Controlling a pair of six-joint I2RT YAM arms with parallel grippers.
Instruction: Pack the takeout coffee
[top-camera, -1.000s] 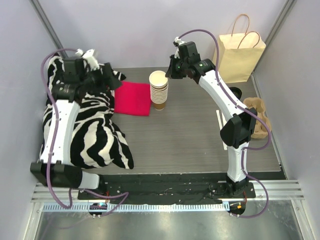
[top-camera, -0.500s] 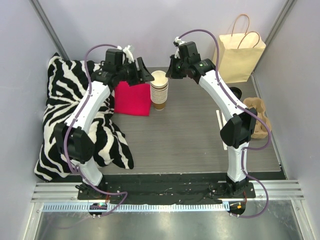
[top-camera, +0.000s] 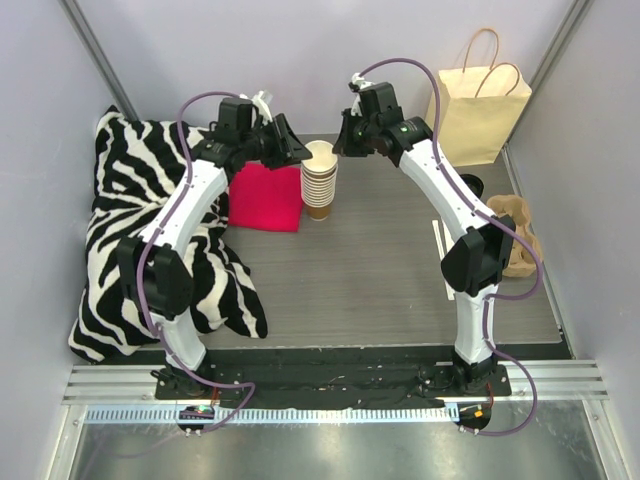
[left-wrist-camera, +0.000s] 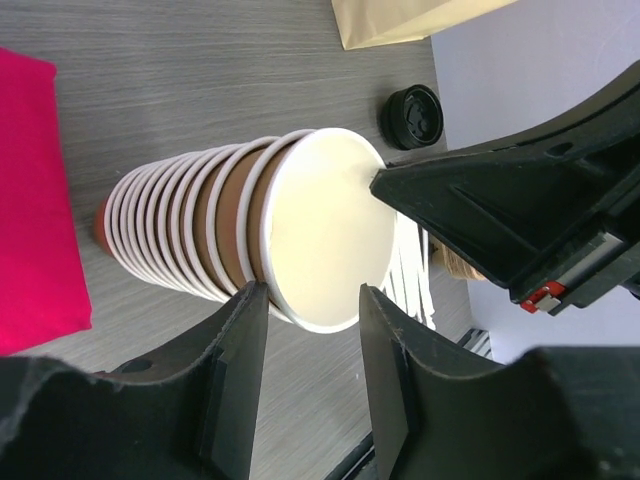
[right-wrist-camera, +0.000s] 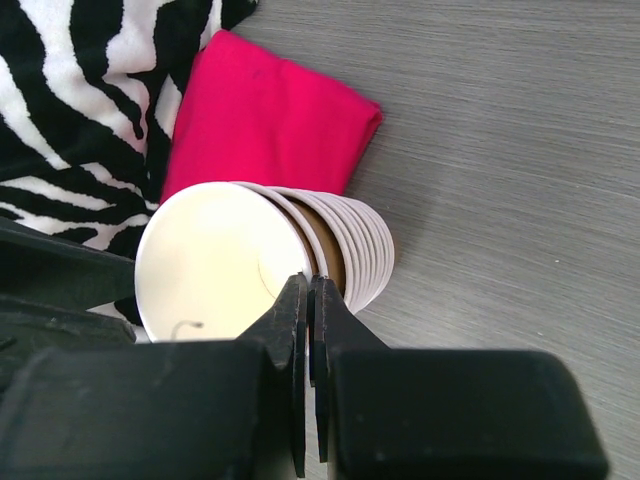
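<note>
Left gripper (left-wrist-camera: 312, 298): jaws apart, one on either side of the top rim of the cup stack (left-wrist-camera: 190, 235); contact unclear. Right gripper (right-wrist-camera: 309, 288): closed, tips at the same rim from the opposite side; cannot tell whether it pinches the rim. A black lid lies on the table (top-camera: 380, 270) near the bag (top-camera: 478, 115), apart from both grippers.

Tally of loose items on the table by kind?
Cup stack: 1
Paper bag: 1
Red cloth: 1
Zebra pillow: 1
Black lid: 1
Cardboard tray: 1
Total: 6; thin white sticks not counted, too small to tell.
</note>
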